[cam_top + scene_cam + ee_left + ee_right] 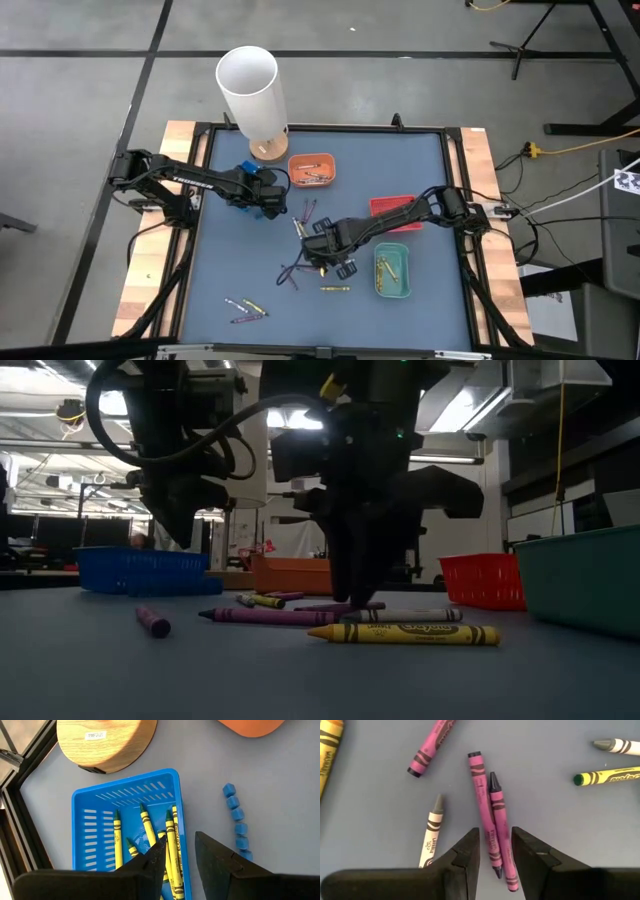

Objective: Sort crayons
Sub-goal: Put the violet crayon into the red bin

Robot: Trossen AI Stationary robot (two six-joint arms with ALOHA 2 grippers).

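Observation:
Loose crayons lie flat on the blue mat: purple ones [305,210], a yellow one [405,634], a white one [431,832]. My right gripper [496,851] points down at mid-table, open, with two purple crayons [490,815] lying side by side between its fingers. Whether the fingers touch them I cannot tell. My left gripper [180,852] hangs open over the blue tray [85,802], which holds several yellow crayons [117,837].
An orange tray [312,170] stands near the middle of the mat's far edge, a red tray [395,208] and a green tray [392,272] on the mat's right half. A white tube on a wooden base [252,90] stands at the far edge. A chain of small blue blocks [237,820] lies beside the blue tray.

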